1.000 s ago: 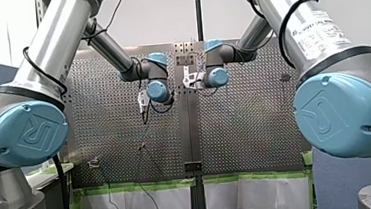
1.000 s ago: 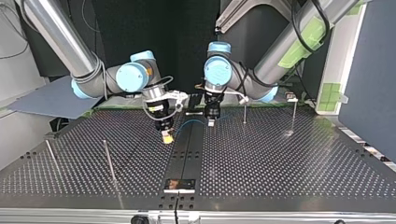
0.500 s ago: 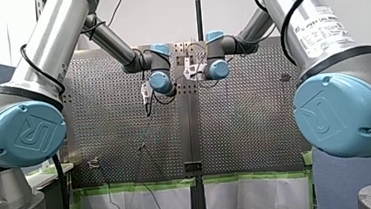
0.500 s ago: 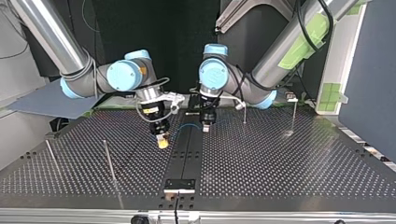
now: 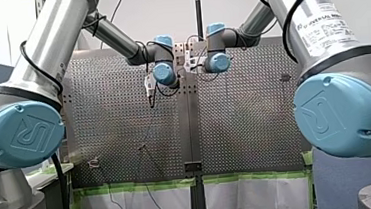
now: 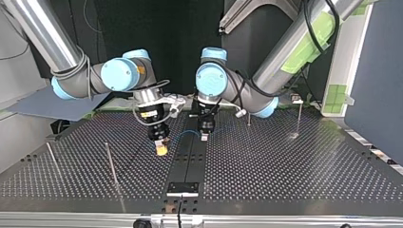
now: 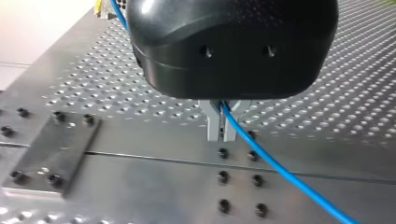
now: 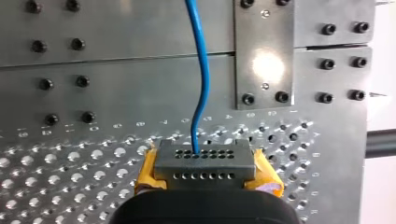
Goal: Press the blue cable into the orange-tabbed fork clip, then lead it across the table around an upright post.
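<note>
The blue cable (image 6: 186, 134) arcs between my two grippers over the table's dark middle strip. In the left wrist view my left gripper (image 7: 219, 127), black with metal fingers, is shut on the cable (image 7: 275, 168), which runs on beyond the fingers. In the right wrist view my right gripper (image 8: 205, 161), with yellow pads, is shut on the grey block at the cable's end. The top view has my left gripper (image 6: 204, 136) right of my right gripper (image 6: 162, 150), both well above the table. A small clip (image 6: 297, 100) sits at that view's far right.
Upright posts stand at the top view's left (image 6: 110, 164), far left (image 6: 52, 159), behind my left arm (image 6: 248, 116) and far right (image 6: 299, 118). A black plate (image 6: 183, 188) lies at the near edge of the middle strip.
In the top view both grippers have moved leftward and nearer to the camera, carrying the blue cable between them. Both stay shut.
</note>
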Tool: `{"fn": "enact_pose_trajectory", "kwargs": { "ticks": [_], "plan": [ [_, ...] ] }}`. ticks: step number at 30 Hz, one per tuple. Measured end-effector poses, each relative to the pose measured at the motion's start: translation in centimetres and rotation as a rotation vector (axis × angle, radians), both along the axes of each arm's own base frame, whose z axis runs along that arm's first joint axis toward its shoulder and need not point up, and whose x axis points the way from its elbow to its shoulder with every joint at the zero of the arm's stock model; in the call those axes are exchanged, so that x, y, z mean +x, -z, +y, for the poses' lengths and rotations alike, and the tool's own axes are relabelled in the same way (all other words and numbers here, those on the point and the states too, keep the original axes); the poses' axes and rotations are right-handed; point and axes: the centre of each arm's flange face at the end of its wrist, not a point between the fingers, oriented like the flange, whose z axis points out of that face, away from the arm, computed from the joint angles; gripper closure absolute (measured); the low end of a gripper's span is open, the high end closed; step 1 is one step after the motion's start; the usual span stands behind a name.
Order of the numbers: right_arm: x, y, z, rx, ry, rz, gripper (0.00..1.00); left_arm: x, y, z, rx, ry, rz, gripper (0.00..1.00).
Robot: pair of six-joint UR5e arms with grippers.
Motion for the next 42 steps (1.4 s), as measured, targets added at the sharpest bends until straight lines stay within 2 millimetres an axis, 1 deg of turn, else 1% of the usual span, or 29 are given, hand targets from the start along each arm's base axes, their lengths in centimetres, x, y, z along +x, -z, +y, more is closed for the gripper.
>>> {"fn": "enact_pose_trajectory", "kwargs": {
  "ticks": [4, 7, 12, 15, 18, 22, 31, 34, 37, 42],
  "plan": [
    [-0.4, -1.2, 0.0, -0.015, 0.005, -0.012, 1.00, -0.1, -1.9, -0.4, -0.012, -0.003, -0.016, 1.00],
    [-0.9, -1.7, -0.3, -0.021, 0.013, -0.016, 1.00, -0.2, -3.2, -0.5, -0.027, -0.002, -0.029, 1.00],
    [-1.5, -2.0, -0.7, -0.024, 0.023, -0.018, 1.00, -0.2, -4.5, -0.7, -0.035, 0.001, -0.034, 1.00],
    [-1.9, -2.6, -0.8, -0.031, 0.029, -0.022, 1.00, -0.1, -5.2, -0.9, -0.036, 0.002, -0.035, 1.00],
    [-2.4, -3.6, -0.8, -0.043, 0.035, -0.030, 1.00, 0.0, -6.1, -1.2, -0.041, 0.006, -0.042, 1.00],
    [-3.2, -5.4, -0.7, -0.065, 0.045, -0.046, 1.00, 0.0, -7.3, -1.6, -0.047, 0.010, -0.050, 1.00],
    [-5.1, -8.8, -0.6, -0.102, 0.066, -0.081, 1.00, 0.1, -9.3, -2.1, -0.062, 0.020, -0.058, 1.00],
    [-5.6, -9.6, -0.7, -0.112, 0.073, -0.088, 1.00, 0.2, -10.0, -2.2, -0.066, 0.026, -0.059, 1.00],
    [-6.1, -10.0, -0.8, -0.116, 0.080, -0.091, 1.00, 0.2, -10.8, -2.4, -0.073, 0.038, -0.062, 1.00],
    [-6.9, -10.0, -1.3, -0.110, 0.098, -0.087, 1.00, 0.4, -12.2, -2.8, -0.097, 0.066, -0.068, 1.00]
  ]
}}
